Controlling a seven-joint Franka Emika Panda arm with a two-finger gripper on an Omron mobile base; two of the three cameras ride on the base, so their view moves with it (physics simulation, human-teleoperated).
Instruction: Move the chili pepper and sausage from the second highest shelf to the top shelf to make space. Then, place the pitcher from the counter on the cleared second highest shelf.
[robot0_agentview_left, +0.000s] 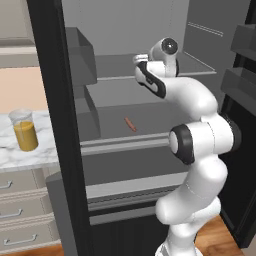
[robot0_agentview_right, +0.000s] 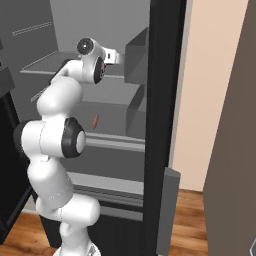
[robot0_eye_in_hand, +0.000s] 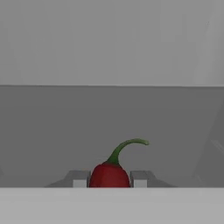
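Your jaws are clamped on the pepper (robot0_eye_in_hand: 109, 175); the sausage (robot0_agentview_left: 130, 124) lies on a lower shelf, the pitcher (robot0_agentview_left: 24, 129) on the tabletop (robot0_agentview_left: 20, 155) at left. No writing is legible.

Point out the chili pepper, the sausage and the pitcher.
chili pepper (robot0_eye_in_hand: 109, 176): hand view, on its red body between the fingers.
sausage (robot0_agentview_left: 130, 124): left base view, mid-length of the link.
pitcher (robot0_agentview_left: 25, 134): left base view, on the orange liquid.
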